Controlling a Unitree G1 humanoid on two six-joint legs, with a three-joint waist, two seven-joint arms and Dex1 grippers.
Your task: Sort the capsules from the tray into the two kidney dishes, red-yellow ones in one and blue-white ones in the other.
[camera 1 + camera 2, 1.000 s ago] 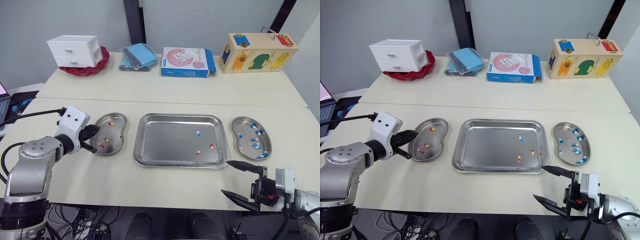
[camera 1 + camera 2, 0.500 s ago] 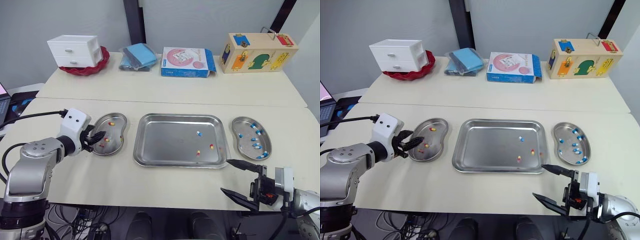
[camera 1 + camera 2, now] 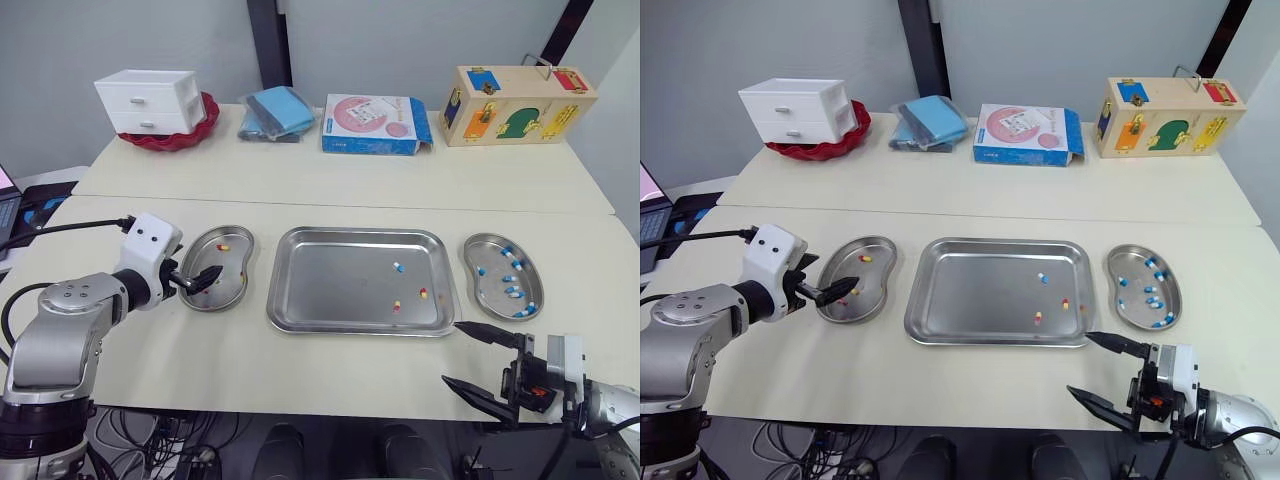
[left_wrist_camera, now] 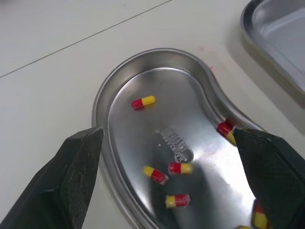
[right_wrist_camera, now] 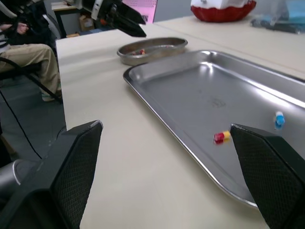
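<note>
cream table (image 3: 330, 370), left dish just fed
left gripper (image 3: 208, 277) had gone from pinched to fingers spread, empty, over the left kidney dish (image 3: 238, 240), so a red-yellow capsule was likely dropped; tray (image 3: 355, 232) held three more, right gripper (image 3: 452, 352) parted off the table's front edge.

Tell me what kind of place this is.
Likely a robotics lab, not a clinic: a steel tray and a kidney dish of blue-white capsules share the tables with a wooden latch box and a white drawer unit.
</note>
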